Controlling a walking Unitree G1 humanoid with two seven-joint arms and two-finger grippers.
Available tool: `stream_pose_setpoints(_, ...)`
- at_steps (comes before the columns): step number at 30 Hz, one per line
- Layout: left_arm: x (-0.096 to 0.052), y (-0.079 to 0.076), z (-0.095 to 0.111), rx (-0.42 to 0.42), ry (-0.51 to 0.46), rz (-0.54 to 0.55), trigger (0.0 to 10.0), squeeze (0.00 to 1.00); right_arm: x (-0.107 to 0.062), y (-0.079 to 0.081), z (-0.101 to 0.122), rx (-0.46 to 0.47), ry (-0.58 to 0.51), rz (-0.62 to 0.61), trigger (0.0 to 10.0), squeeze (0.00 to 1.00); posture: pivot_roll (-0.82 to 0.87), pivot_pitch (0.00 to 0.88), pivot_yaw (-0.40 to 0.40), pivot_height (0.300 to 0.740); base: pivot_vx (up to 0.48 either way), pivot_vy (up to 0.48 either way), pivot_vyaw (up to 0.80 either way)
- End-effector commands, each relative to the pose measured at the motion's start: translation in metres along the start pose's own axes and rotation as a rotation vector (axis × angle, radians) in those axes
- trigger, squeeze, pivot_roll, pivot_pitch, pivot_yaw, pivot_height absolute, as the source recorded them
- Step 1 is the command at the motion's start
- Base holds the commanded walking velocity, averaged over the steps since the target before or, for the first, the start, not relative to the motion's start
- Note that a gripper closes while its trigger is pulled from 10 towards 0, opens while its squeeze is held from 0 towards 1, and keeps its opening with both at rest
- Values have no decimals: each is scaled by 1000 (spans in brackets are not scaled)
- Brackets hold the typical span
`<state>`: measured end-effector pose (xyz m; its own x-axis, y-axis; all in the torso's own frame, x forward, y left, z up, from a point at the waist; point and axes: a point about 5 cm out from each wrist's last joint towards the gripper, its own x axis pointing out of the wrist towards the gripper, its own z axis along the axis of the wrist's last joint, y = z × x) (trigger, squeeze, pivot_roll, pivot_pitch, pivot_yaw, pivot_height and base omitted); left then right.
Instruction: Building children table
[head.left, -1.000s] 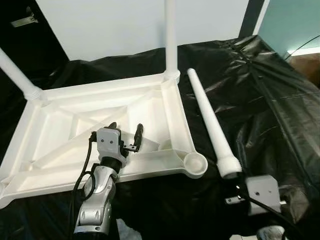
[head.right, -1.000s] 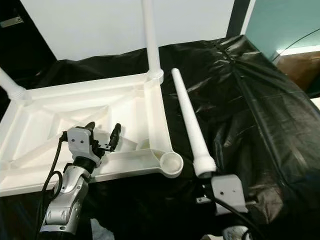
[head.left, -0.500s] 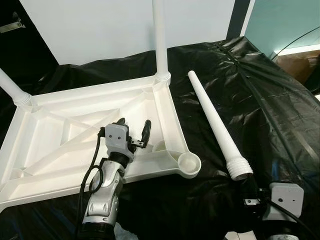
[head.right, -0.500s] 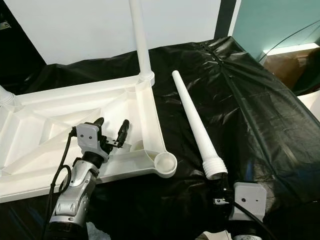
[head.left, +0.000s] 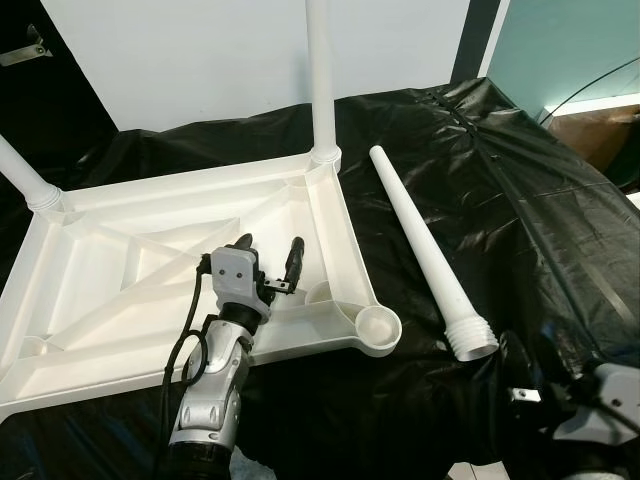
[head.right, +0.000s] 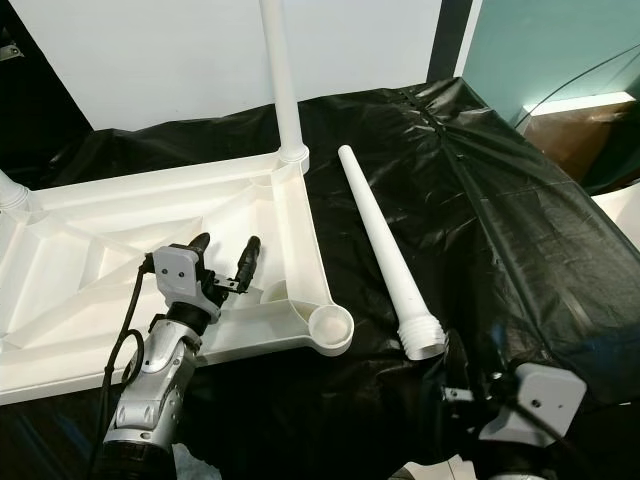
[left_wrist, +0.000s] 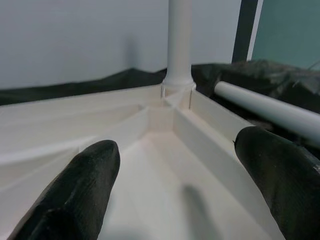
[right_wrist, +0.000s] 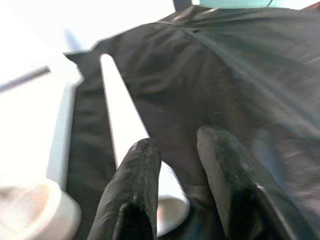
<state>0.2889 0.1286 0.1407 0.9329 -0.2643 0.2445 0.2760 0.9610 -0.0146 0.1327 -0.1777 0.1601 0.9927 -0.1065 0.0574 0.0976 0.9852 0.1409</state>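
A white children's table top (head.left: 120, 250) lies upside down on black sheeting. Two white legs stand in its far corners (head.left: 320, 70) (head.left: 20, 170). Its near right corner socket (head.left: 378, 325) is bare. My left gripper (head.left: 270, 243) hovers open just above the ribbed underside beside that socket, with nothing between its fingers (left_wrist: 90, 185). A loose white leg (head.left: 425, 245) lies on the sheet to the right, threaded end toward me. My right gripper (head.right: 470, 360) sits low, just short of that end, blurred. Its fingers (right_wrist: 135, 190) stand slightly apart and hold nothing.
Crinkled black plastic sheeting (head.left: 520, 200) covers the whole work surface and rises in folds at the right. A white wall (head.left: 200, 50) stands behind, with a teal panel (head.left: 570, 40) and a cable at the far right.
My right gripper has risen a little and turned, close by the loose leg's threaded end. The camera has shifted a little. The left gripper has stayed over the table top.
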Motion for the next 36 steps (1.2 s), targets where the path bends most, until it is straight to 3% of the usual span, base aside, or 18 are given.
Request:
stream_pose_setpoints(1, 0, 0, -1, 8, -8, -23, 10000, 0, 1, 2, 1, 86, 26, 29, 10000, 0, -168, 95, 43, 740, 0, 0, 0)
stream_pose_setpoints(5, 2, 0, -2, 9, -12, -22, 10000, 0, 10, -3, -5, 184, 51, -40, 10000, 0, -170, 96, 47, 740, 0, 0, 0)
stream_pose_setpoints(7, 2, 0, -2, 9, -12, -22, 10000, 0, 10, -3, -5, 184, 51, -40, 10000, 0, -170, 96, 47, 740, 0, 0, 0)
stream_pose_setpoints(9, 4, -2, -2, 19, -16, -33, 10000, 0, 31, -10, -3, 249, 29, -101, 10000, 0, -171, 91, 49, 740, 0, 0, 0)
stream_pose_setpoints(11, 4, -2, -2, 19, -16, -33, 10000, 0, 31, -10, -3, 249, 29, -101, 10000, 0, -171, 91, 49, 740, 0, 0, 0)
stream_pose_setpoints(12, 5, -3, -2, 26, -20, -41, 10000, 0, 44, -10, -2, 256, 23, -103, 10000, 1000, -166, 86, 47, 740, 0, 0, 0)
stream_pose_setpoints(17, 9, -5, 0, 36, -34, -48, 10000, 0, 63, -3, 2, 253, 16, -53, 10000, 1000, -149, 81, 43, 740, 0, 0, 0)
stream_pose_setpoints(18, 9, -5, 1, 37, -38, -41, 10000, 0, 73, -1, 3, 236, 27, -18, 10000, 196, -131, 75, 40, 740, 0, 0, 0)
stream_pose_setpoints(19, 10, -5, 2, 38, -40, -35, 10000, 0, 79, 0, 4, 227, 36, 5, 10000, 0, -129, 74, 39, 740, 0, 0, 0)
stream_pose_setpoints(24, 9, -5, 1, 37, -39, -25, 10000, 0, 96, 0, 7, 169, 90, 80, 10000, 0, -116, 67, 35, 740, 0, 0, 0)
stream_pose_setpoints(28, 8, -6, 0, 28, -35, -14, 10000, 0, 121, 1, 15, 53, 180, 207, 10000, 0, -91, 61, 25, 740, 0, 0, 0)
stream_pose_setpoints(35, 6, -5, 1, 32, -47, 2, 10000, 0, 137, 2, 14, 42, 243, 213, 10000, 0, -72, 57, 14, 740, 0, 0, 0)
stream_pose_setpoints(36, 1, -3, 0, 37, -47, 2, 10000, 0, 143, 6, 6, 33, 304, 232, 10000, 0, -59, 56, 12, 740, 0, 0, 0)
